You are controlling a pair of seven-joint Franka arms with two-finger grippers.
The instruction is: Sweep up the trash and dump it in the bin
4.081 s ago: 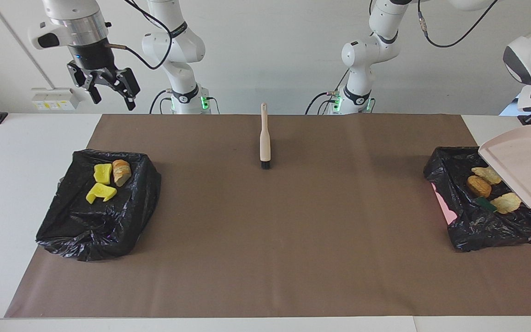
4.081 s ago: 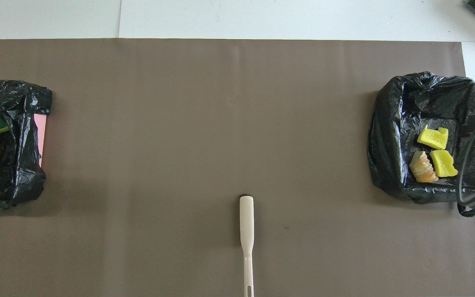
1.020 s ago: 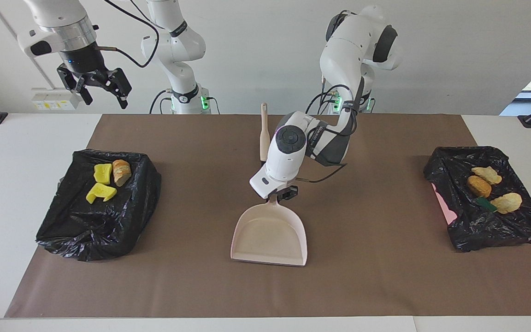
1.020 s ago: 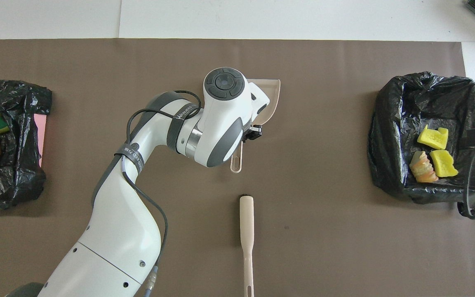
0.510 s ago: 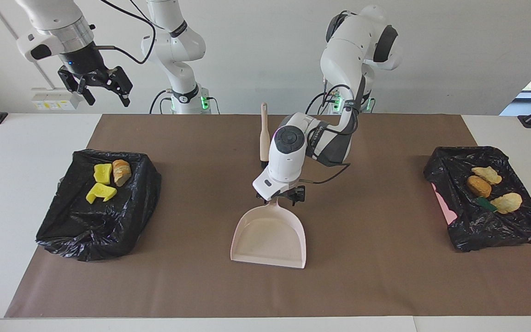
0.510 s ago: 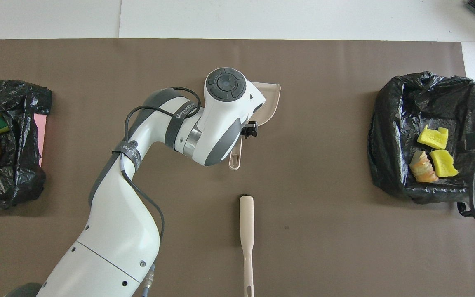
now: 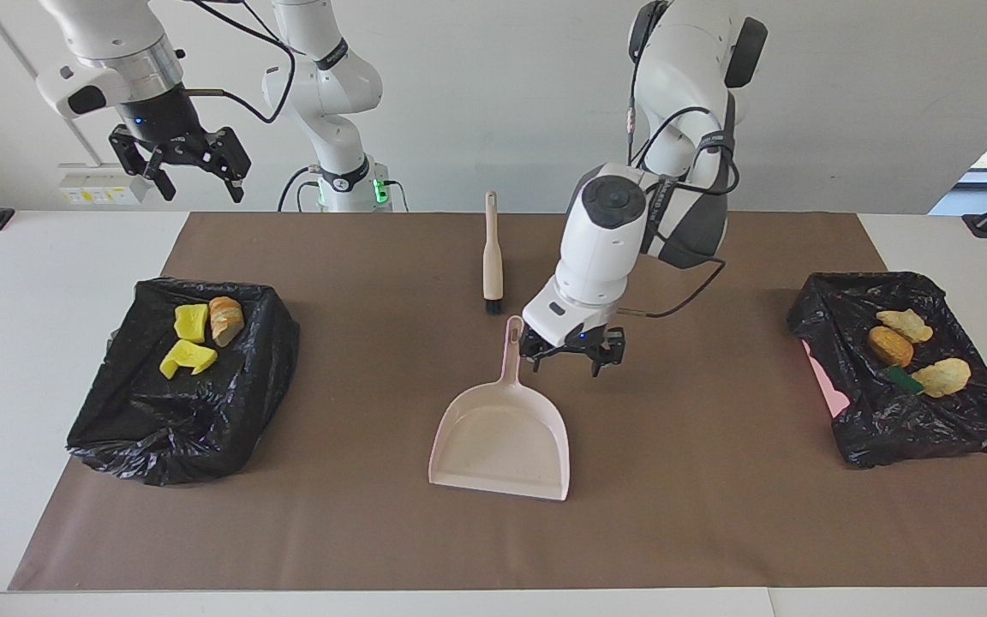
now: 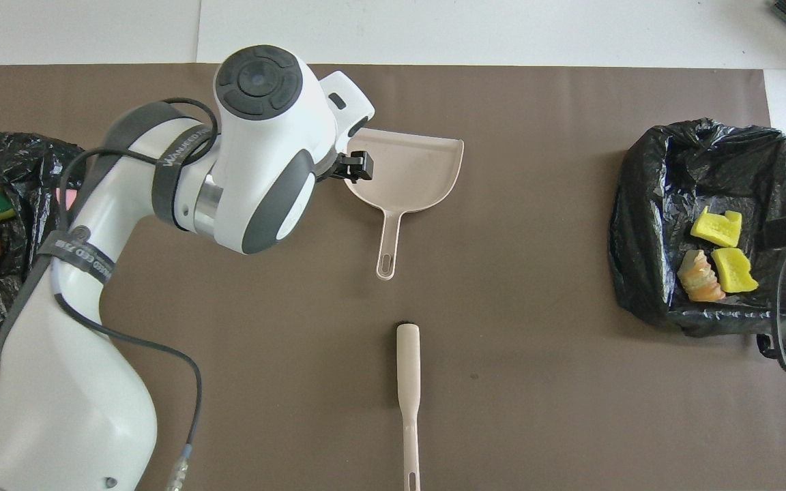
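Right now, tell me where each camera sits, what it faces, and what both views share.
Facing view: high across the table, looking at both arm bases; open left gripper beside the pale pink plastic dustpan; open right gripper raised, waiting.
Overhead view: above the robots' end, looking steeply down; left arm and part of the right gripper.
Shared: dustpan, beige hand brush, two black-bagged bins holding scraps.

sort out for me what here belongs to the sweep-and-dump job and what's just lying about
Job:
- trash: yellow sponge bits, bread-like lump, orange-brown lump, beige chunks
- two black-lined bins
- dustpan, lying empty beside the open left gripper
- brush

Lying about:
- brown mat
- wall sockets
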